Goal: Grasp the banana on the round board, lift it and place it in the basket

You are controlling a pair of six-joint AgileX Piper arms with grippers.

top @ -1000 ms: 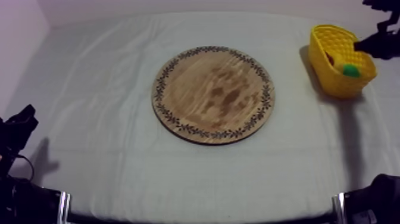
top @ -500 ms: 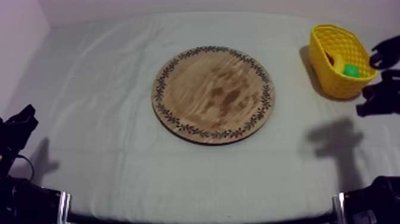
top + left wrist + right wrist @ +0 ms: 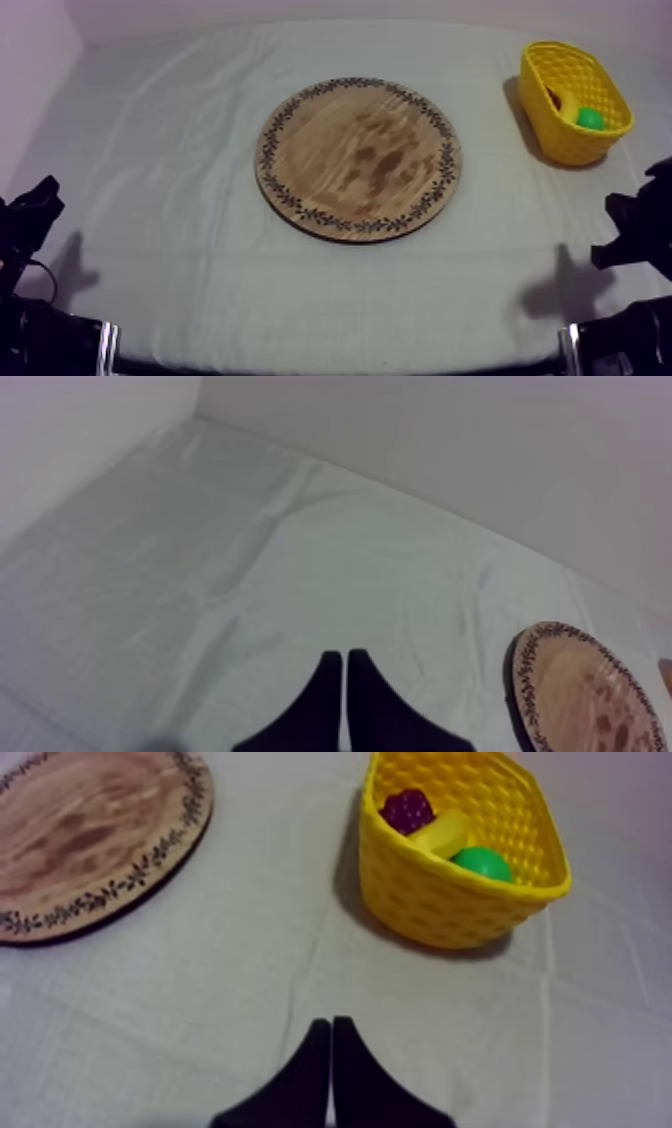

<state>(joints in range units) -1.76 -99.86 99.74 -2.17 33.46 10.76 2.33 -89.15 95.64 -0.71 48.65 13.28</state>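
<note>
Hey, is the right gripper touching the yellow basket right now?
Apart. In the right wrist view, bare cloth lies between the shut right gripper and the yellow basket.

In the basket (image 3: 450, 912) — banana (image 3: 440, 832) half hidden.

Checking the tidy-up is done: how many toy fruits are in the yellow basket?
3, all in the yellow basket: a bunch of grapes at one end, the banana beside it, and a green fruit next to the banana. Others may lie hidden beneath.
</note>
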